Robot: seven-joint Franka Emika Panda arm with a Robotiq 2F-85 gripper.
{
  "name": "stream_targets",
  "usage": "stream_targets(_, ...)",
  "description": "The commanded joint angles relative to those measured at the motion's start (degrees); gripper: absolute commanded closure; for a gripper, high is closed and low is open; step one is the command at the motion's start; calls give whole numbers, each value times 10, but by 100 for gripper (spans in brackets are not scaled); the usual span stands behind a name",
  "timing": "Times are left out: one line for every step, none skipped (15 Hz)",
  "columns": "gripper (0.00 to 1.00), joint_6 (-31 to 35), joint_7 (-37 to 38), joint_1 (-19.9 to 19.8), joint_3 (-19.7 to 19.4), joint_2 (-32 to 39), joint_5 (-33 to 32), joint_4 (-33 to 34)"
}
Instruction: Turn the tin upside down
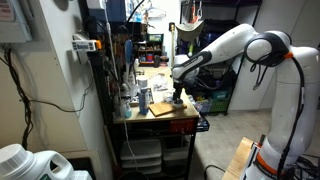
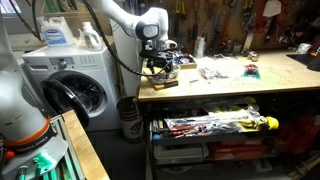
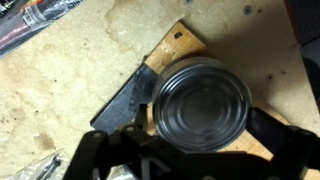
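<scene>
While the black two-fingered gripper stood wide open and empty, the low, round, silvery metal tin was seen centred directly below between its jaws, axis upright.

Pale wooden tabletop, scuffed, w/ dark specks. Flat on it: a small tan wooden board, set at an angle. The tin sits on that board, not on bare wood. Crinkly clear plastic lies nearby.
</scene>
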Motion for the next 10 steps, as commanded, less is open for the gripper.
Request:
stream_targets(0, 19, 17, -3, -3, -25, 8, -34)
stream_targets(0, 19, 21, -3, -4, -29, 6, -36)
stream_targets(0, 17, 23, -4, -3, -33, 12, -37)
stream_targets(0, 15, 26, -4, -4, -37, 14, -37)
stream_targets(0, 16, 27, -5, -4, -39, 19, -38)
stream_targets(0, 16, 28, -5, -4, -41, 26, -40)
stream_targets(0, 14, 27, -6, -4, -41, 31, -41)
stream_targets(0, 15, 27, -6, -4, -40, 36, -42)
stream_targets(0, 16, 26, -7, -4, -39, 42, -43)
stream_targets(0, 17, 24, -7, -4, -38, 49, -44)
